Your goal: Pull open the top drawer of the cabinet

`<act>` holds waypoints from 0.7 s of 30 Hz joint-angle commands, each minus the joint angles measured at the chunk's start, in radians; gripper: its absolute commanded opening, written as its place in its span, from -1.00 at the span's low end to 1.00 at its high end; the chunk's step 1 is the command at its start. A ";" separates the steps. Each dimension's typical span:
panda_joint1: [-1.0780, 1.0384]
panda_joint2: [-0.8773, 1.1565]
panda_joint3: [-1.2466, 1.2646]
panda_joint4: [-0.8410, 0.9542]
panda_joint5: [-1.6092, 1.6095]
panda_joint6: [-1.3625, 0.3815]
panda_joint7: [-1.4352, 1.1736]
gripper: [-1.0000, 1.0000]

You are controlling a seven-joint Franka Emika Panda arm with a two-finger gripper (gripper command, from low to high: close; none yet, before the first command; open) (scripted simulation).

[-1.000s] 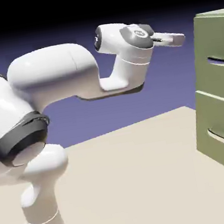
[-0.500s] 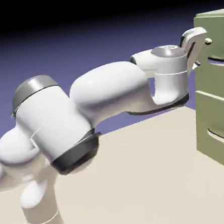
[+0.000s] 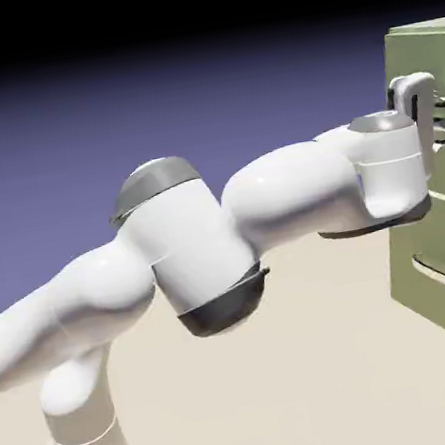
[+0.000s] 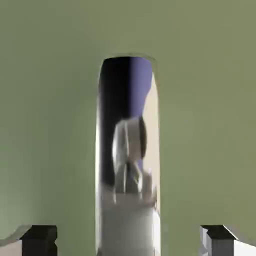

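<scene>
The olive-green cabinet (image 3: pixel 426 235) stands at the exterior view's right edge. Its top drawer (image 3: pixel 435 56) looks closed, with the front flush with the cabinet. My gripper (image 3: pixel 429 105) is pressed up against that drawer's front at handle height, and the hand hides most of the handle there. In the hand view the drawer's green panel (image 4: pixel 50 100) fills the picture. The shiny silver-grey bar handle (image 4: pixel 127 150) runs up the middle. My gripper (image 4: pixel 130 241) is open around the handle, with one fingertip (image 4: pixel 41 235) to each side of it at the bottom edge.
Below my hand is the lower drawer with its curved pale handle (image 3: pixel 444 277). My white arm (image 3: pixel 283 197) stretches from the lower left across the beige table (image 3: pixel 323 383) to the cabinet.
My arm has swung right and stretched out, carrying the hand from open air to the top drawer's handle. The jaws were wide open and are still open, with the handle between them.
</scene>
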 commanded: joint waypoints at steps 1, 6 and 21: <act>-0.031 0.005 0.018 -0.036 -0.002 -0.009 0.008 -1.00; -0.197 0.021 0.116 -0.217 -0.009 -0.050 0.043 -1.00; -0.731 -0.082 0.453 -0.726 0.055 -0.104 0.027 -1.00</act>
